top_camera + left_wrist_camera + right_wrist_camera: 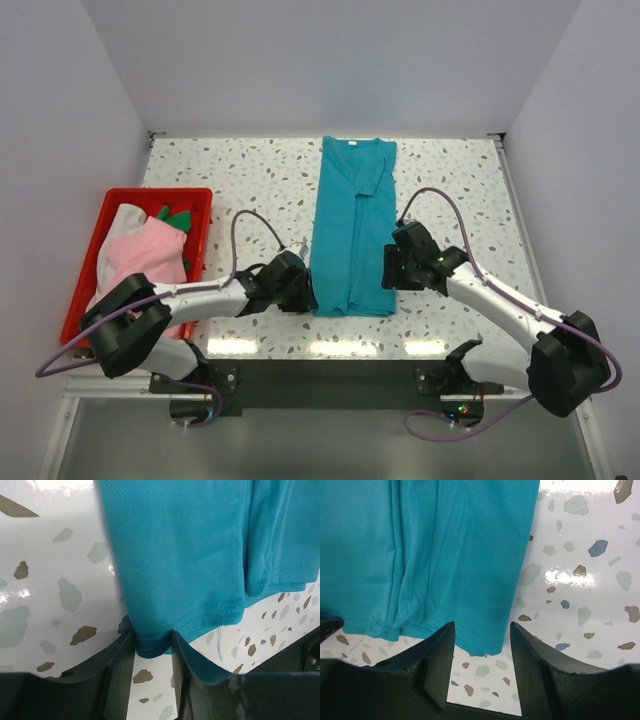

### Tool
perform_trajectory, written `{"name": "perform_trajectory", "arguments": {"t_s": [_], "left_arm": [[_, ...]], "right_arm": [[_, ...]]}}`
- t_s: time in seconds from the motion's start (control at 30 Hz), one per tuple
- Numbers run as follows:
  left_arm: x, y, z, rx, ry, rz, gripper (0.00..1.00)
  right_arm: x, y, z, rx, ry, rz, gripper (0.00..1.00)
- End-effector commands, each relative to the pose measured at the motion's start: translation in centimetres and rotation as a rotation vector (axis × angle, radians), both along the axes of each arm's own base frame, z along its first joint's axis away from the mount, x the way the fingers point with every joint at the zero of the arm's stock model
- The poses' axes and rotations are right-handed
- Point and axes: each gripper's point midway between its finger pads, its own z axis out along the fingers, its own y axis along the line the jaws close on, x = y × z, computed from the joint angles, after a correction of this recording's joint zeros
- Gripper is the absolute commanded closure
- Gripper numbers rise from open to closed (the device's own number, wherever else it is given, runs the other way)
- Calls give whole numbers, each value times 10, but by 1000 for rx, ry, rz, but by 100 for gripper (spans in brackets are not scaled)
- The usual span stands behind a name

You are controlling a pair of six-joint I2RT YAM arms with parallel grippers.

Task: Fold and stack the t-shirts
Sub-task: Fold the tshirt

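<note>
My left gripper (152, 641) sits at the near left corner of the teal shirt (352, 230), and the hem is bunched between its part-open fingers, but I am not yet grasping the cloth there. My right gripper (482, 630) is at the near right corner with its fingers apart, the hem lying flat below the tips, unsqueezed. The shirt is folded into a long strip on the table (250, 170), running away from me, collar at the far end. Off to the left, the red bin (160, 191) holds a pink shirt (150, 255) with white and green pieces.
</note>
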Motion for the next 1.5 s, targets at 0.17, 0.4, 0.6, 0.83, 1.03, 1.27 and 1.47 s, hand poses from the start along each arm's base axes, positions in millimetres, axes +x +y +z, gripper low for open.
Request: {"name": "perform_trajectory", "arguments": {"t_s": [0.17,0.4,0.6,0.83,1.03,1.27,1.47], "left_arm": [[-28,5,-20,4,85,39,61],[-31,6,-21,18,85,38,59],[-34,10,-25,34,94,36,58],[-31,14,-30,62,72,28,62],[-28,11,-30,66,52,-4,77],[-36,8,-32,81,50,-51,100],[-65,12,-30,115,53,-63,100]], "right_arm": [[-30,1,-16,37,72,11,48],[-50,3,-33,58,129,16,48],[-50,8,-44,87,134,-13,49],[-50,14,-50,128,131,-28,57],[-48,19,-51,148,123,-29,77],[-59,19,-55,138,149,-7,100],[-97,20,-57,99,171,37,100]]}}
